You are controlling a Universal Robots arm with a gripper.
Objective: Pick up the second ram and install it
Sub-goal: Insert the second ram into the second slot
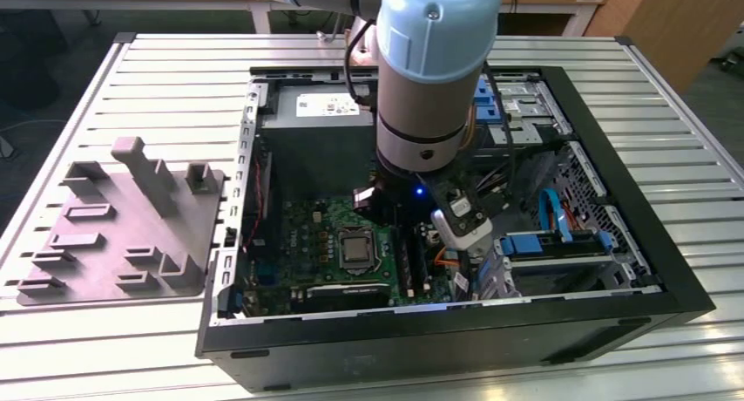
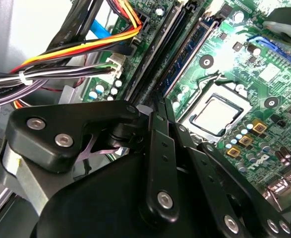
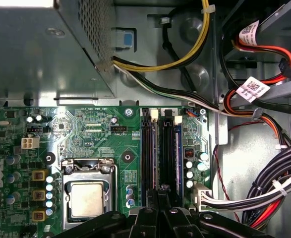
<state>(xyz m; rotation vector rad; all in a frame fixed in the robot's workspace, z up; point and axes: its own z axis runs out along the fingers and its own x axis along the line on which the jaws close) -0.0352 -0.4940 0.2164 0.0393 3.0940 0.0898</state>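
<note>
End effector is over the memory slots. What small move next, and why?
Probably a gentle push straight down: the end effector hangs over the long black plastic slot rails, where the dark blue-green memory stick stands in one, seating unclear.

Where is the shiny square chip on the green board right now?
The square processor socket sits on the green motherboard in both wrist views, right beside the long black slot rails, with the gripper over those rails.
</note>
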